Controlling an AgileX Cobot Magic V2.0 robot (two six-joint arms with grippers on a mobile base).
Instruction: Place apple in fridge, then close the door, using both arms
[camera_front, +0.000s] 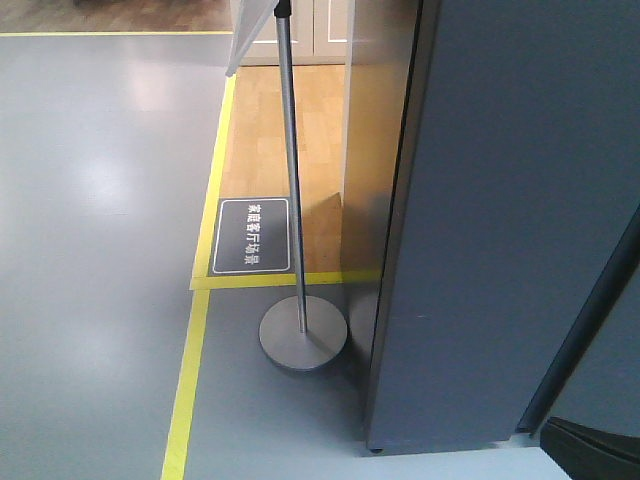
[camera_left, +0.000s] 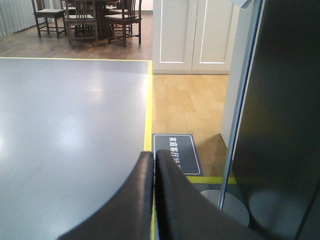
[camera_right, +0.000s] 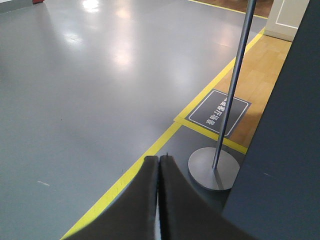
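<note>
Showing only its dark grey outside, the fridge (camera_front: 500, 220) seems closed.

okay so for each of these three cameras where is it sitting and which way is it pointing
Exterior front: on the base, looking down at the fridge side and sign stand; right end effector's tip in the corner.
Left wrist: behind the shut left end effector, facing chairs and cabinet.
Right wrist: behind the shut right end effector, facing grey floor.
All share the stand and floor sign.
</note>
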